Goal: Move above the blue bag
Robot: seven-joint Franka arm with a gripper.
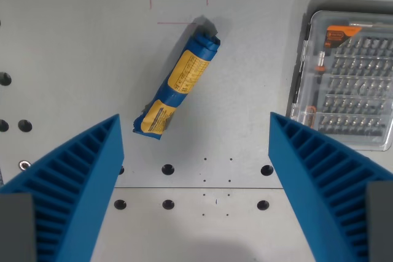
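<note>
A blue bag [180, 85] with a yellow label lies rolled up on the grey table, slanting from lower left to upper right in the middle of the wrist view. My gripper [195, 133] hangs above the table with its two ribbed blue fingers [80, 176] spread wide at the bottom corners. It is open and holds nothing. The bag's lower end lies just beyond the left finger's tip, and most of the bag is farther up the picture than the fingertips.
A clear plastic case of screwdriver bits [347, 75] sits at the wrist view's right edge. The grey table [258, 59] carries rows of bolt holes [167, 169], a seam across the lower part, and thin red marks [178, 4] near the top.
</note>
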